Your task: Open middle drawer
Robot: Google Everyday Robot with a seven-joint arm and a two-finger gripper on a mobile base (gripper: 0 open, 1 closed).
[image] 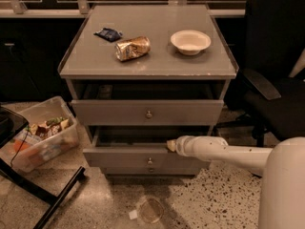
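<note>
Middle drawer (119,157) is partway out, hand (171,145) sits at its top edge, can't tell if it's clamped on. Next move, I'd guess: pull straight outward.

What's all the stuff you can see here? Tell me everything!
Cabinet: one, grey, centre.
Top drawer: one, grey, slightly open.
Middle drawer: one, grey, pulled partway out.
Packet: one, blue, cabinet top, left.
Crumpled can: one, golden, cabinet top, middle.
Bowl: one, white, cabinet top, right.
Bin: one, clear, floor, left.
Chair: one, black, right.
Cup: one, clear, floor before cabinet.
Arm: one, white, from right.
Gripper: one, pale, at middle drawer's top edge.
</note>
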